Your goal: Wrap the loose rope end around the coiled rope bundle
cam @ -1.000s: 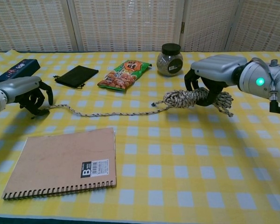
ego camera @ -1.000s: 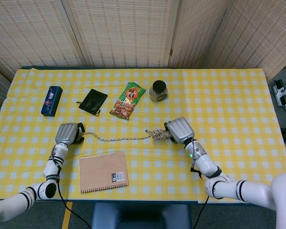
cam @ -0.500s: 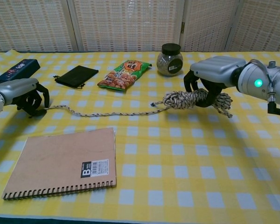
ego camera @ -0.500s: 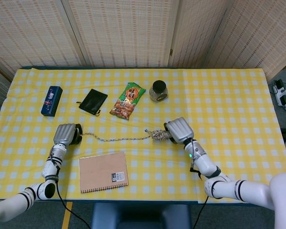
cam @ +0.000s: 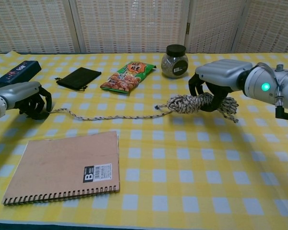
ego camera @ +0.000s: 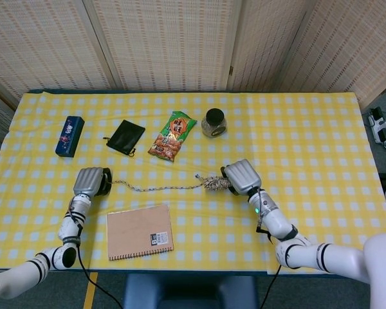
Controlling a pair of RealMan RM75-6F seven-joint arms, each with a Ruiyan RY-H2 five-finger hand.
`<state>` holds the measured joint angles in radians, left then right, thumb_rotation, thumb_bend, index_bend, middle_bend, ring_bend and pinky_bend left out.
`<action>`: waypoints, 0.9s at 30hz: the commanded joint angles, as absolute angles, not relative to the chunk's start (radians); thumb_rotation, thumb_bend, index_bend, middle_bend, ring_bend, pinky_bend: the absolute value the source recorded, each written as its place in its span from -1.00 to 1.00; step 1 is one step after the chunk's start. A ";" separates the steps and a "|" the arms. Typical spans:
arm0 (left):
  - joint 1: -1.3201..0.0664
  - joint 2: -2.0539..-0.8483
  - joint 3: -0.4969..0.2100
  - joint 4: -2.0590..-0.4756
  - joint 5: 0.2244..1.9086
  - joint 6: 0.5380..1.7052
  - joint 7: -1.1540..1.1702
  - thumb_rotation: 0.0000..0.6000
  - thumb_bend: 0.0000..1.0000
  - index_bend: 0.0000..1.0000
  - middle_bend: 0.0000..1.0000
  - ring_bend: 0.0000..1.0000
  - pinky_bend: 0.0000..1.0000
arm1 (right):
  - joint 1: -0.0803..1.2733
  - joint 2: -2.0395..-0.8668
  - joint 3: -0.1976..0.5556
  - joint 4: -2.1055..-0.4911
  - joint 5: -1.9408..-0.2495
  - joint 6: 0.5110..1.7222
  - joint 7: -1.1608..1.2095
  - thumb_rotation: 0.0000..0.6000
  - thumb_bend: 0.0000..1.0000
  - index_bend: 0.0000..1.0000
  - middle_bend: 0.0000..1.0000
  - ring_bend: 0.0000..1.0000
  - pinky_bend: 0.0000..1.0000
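Observation:
A coiled bundle of speckled rope (cam: 192, 102) (ego camera: 214, 183) hangs just above the yellow checked table, gripped by my right hand (cam: 220, 78) (ego camera: 242, 176). Rope loops stick out past the hand on its right. The loose rope end (cam: 105, 116) (ego camera: 157, 188) runs left from the bundle, nearly straight along the cloth, to my left hand (cam: 25, 97) (ego camera: 90, 181). That hand's fingers are curled down around the rope's tip near the table's left side.
A brown spiral notebook (cam: 64, 167) (ego camera: 139, 231) lies in front of the rope. Behind the rope are a snack bag (cam: 128, 76), a black pouch (cam: 78, 77), a blue box (cam: 18, 71) and a dark-lidded jar (cam: 175, 61).
The left hand has shifted slightly left with the rope tip, but the loose end lies much as before. The right hand and bundle have barely moved.

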<state>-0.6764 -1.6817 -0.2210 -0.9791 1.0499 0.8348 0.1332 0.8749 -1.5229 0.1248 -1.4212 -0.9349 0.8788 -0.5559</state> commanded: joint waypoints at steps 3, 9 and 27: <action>-0.674 -1.682 -0.224 -0.980 1.063 0.848 0.117 1.00 -0.06 0.30 0.66 0.49 0.47 | 0.866 -1.512 0.130 -1.435 -0.954 0.888 -0.527 1.00 0.22 0.46 0.25 0.32 0.19; -0.668 -1.663 -0.233 -1.001 1.090 0.884 0.088 1.00 0.02 0.32 0.67 0.50 0.47 | 0.849 -1.494 0.140 -1.460 -0.990 0.901 -0.469 1.00 0.22 0.50 0.28 0.34 0.20; -0.642 -1.505 -0.251 -1.274 1.190 1.007 0.051 1.00 0.19 0.38 0.71 0.53 0.47 | 0.770 -1.413 0.144 -1.591 -1.178 0.929 -0.186 1.00 0.22 0.54 0.32 0.37 0.23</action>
